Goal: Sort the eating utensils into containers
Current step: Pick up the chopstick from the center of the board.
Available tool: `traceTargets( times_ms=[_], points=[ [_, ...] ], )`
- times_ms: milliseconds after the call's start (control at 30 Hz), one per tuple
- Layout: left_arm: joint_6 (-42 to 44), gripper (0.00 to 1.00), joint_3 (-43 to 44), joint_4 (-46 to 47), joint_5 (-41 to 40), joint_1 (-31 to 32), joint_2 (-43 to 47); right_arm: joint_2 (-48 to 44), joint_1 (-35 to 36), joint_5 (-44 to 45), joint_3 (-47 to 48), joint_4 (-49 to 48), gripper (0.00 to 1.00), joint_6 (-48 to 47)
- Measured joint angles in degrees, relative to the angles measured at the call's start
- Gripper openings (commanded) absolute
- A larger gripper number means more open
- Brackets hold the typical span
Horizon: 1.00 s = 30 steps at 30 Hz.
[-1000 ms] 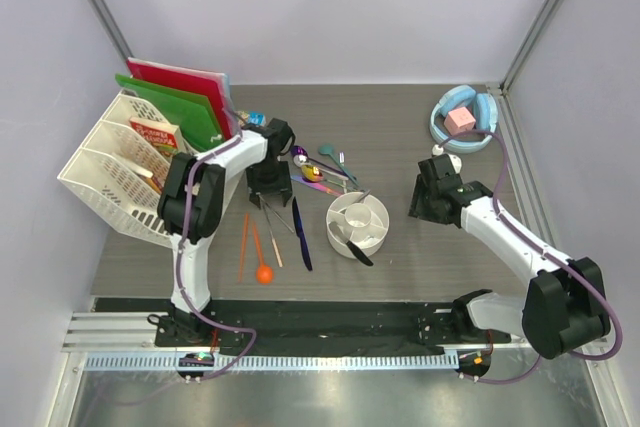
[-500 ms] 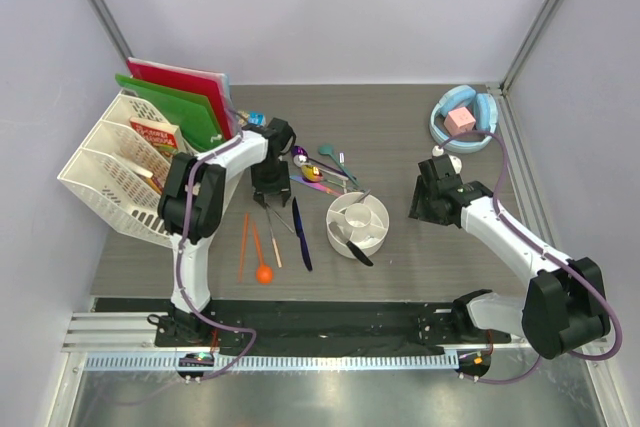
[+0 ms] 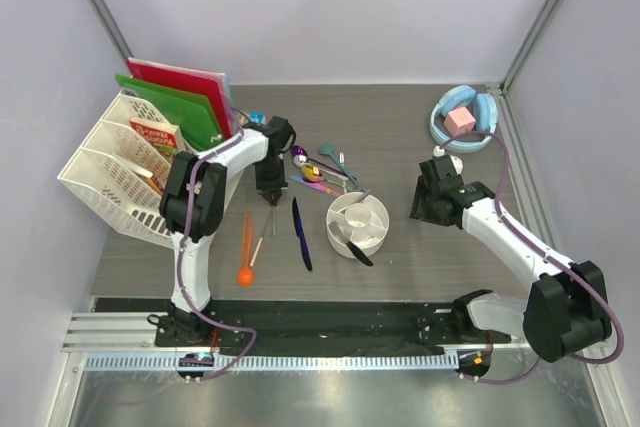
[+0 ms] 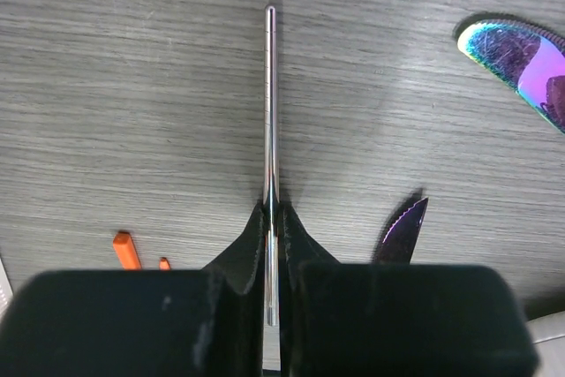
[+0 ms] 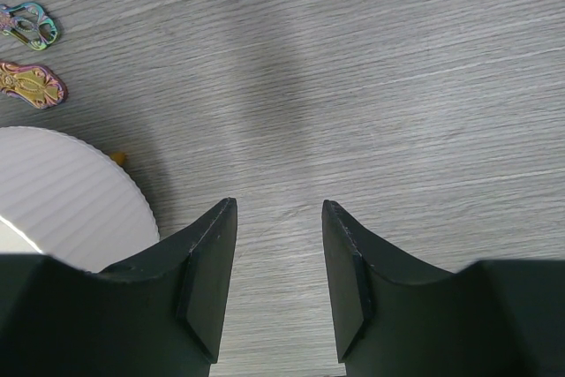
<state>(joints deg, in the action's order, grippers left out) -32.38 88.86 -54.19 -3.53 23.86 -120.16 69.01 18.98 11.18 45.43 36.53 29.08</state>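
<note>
The left jaws are closed on a slim silver piece [image 4: 270,103], pinched near its middle, with its length running straight out both ways over the tabletop [image 4: 132,86]. I cannot tell whether it is clear of the surface. I judge the middle grip is meant to let the piece be tipped into a compartment.

The right jaws stand open and hold nothing, over bare tabletop just beside the white cup [image 3: 384,215]. I read this as keeping clear of the left arm's route.

The cup sits between the two arms. One dark piece [image 3: 360,253] leans out over its near rim, and I cannot tell which compartment holds it. The dark blue knife [image 3: 300,234], orange chopsticks [image 3: 246,235] and orange spoon [image 3: 245,274] lie loose left of the cup.
</note>
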Motion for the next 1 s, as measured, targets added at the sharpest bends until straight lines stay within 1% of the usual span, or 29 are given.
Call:
traceTargets(
  times_ms=[233, 533, 667, 733, 833, 1000],
  points=[
    [1.64, 0.00, 0.70, -0.24, 0.33, -0.02, -0.13, -0.02, 0.02, -0.02, 0.00, 0.02, 0.49, 0.00],
    [3.08, 0.00, 1.57, 2.45, 0.50, 0.00, -0.11, -0.02, 0.00, -0.83, 0.00, -0.11, 0.49, 0.61],
    [3.45, 0.00, 1.55, 2.14, 0.63, 0.00, 1.09, 0.00, 0.00, -1.38, 0.00, -0.57, 0.49, 1.03],
    [3.98, 0.00, 0.55, 2.54, 1.14, 0.00, 3.61, 0.07, 0.00, -1.55, 0.00, -0.94, 0.49, 1.07],
    [4.83, 0.00, -2.27, 3.76, 2.71, 0.00, 10.25, 0.61, 0.00, -1.95, 0.00, -1.55, 0.49, 1.11],
    [6.16, 0.00, -7.87, 7.17, 7.28, 0.79, 25.75, 1.77, 0.00, -2.78, 0.00, -2.62, 0.50, 1.31]
  ],
)
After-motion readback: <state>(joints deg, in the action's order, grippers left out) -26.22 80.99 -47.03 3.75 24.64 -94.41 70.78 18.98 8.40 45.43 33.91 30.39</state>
